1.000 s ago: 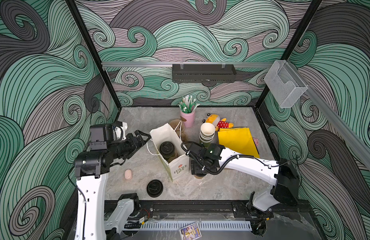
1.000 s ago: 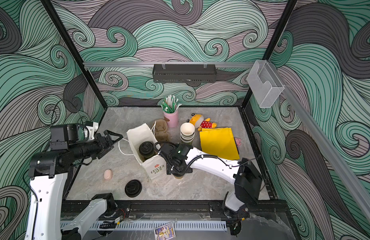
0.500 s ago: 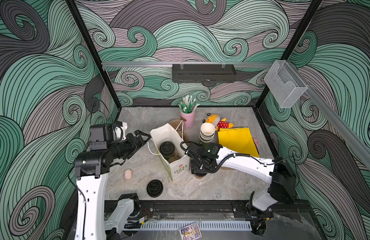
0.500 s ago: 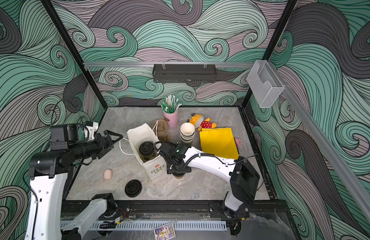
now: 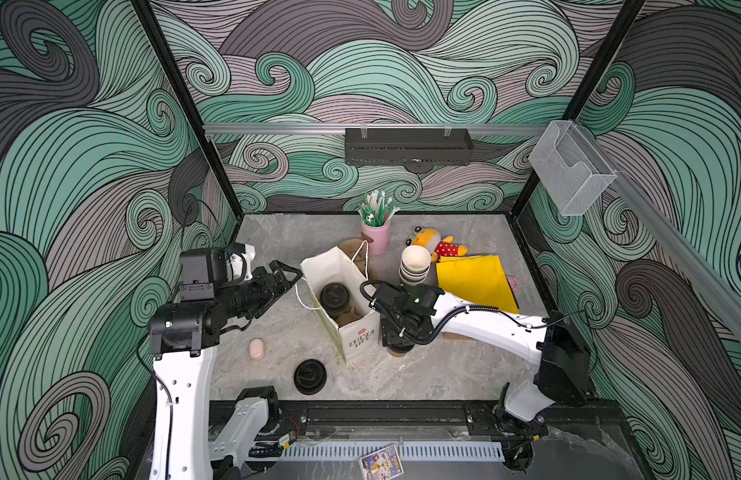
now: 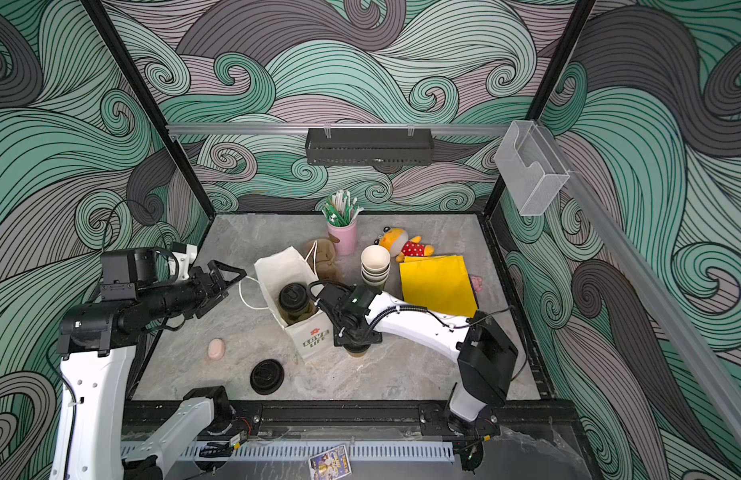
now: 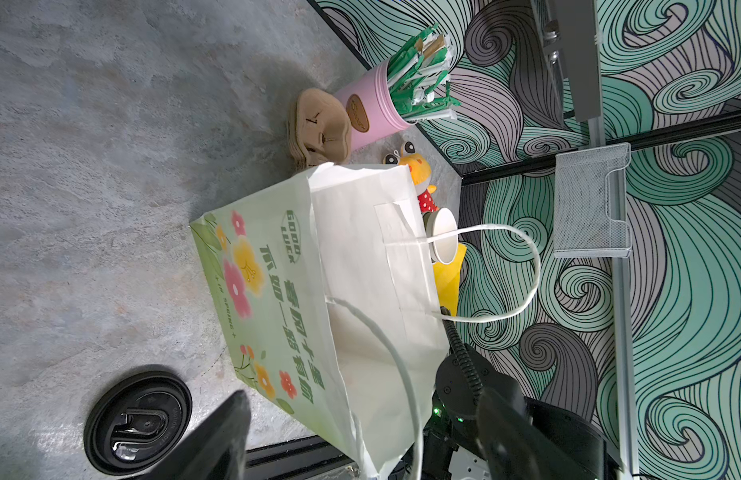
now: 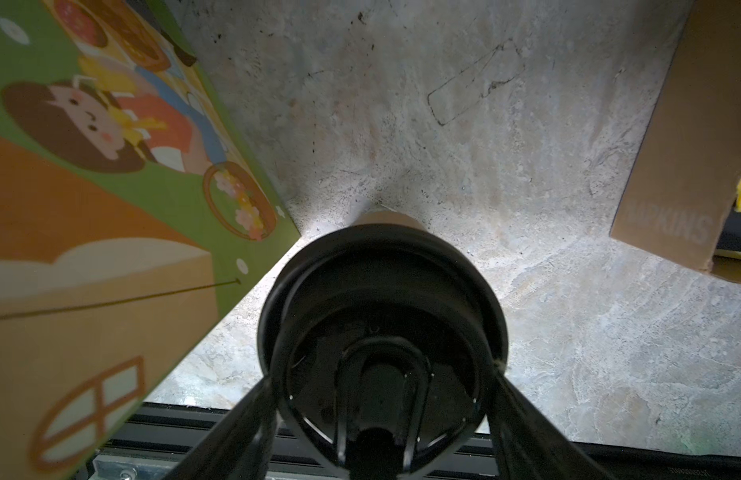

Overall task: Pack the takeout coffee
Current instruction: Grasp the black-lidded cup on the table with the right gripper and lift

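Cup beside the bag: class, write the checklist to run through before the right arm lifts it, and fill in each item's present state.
1. Right tool straddles the cup at its lid: ok.
2. Grip firm on the cup: cannot tell.
3. Lid on the cup: ok.
4. Bag standing, mouth open: ok.
5. Room in the bag beside the packed cup: cannot tell.
6. Left tool open and outside the bag's mouth: ok.
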You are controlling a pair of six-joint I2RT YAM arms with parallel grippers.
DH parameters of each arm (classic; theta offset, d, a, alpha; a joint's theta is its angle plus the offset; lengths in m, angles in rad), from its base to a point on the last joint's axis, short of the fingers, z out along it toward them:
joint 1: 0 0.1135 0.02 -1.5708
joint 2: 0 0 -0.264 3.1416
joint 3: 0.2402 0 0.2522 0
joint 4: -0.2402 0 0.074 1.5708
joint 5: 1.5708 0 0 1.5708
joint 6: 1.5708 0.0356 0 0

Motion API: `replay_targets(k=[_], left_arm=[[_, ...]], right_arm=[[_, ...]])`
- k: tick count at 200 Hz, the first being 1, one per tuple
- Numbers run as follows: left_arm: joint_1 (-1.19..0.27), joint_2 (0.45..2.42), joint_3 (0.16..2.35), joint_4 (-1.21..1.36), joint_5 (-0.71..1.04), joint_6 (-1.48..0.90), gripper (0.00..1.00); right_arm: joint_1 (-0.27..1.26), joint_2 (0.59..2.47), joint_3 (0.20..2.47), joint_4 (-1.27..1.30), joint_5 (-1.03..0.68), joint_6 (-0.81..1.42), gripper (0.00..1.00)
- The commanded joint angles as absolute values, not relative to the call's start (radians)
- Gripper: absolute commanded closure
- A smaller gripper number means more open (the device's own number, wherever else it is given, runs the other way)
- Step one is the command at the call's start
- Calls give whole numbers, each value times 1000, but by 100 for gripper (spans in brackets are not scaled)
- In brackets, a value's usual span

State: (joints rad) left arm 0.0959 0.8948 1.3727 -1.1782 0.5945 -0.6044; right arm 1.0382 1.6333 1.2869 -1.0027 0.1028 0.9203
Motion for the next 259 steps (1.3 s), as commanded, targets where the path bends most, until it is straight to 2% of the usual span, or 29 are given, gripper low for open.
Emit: replay_targets(k=[1,65,134,199,259], left_arm=[[90,881,1360,-1168,601,-613,12],[90,876,1352,-1175,607,-608,12],[90,873,1350,-1184,609,-604,12],[91,849,1325,-1165,598,-620,12],[90,851,1346,-1155,616,-621,13]], right_arm=[[1030,1656,1302,-1026,132,926,21],[1027,1680,1301,-1027,138,925,22],[1026,1674,1296,-1027,136,929,29],[1027,1575,1289,-1083,129,914,33],[1033,1388,1231,-1193,65,867,36]])
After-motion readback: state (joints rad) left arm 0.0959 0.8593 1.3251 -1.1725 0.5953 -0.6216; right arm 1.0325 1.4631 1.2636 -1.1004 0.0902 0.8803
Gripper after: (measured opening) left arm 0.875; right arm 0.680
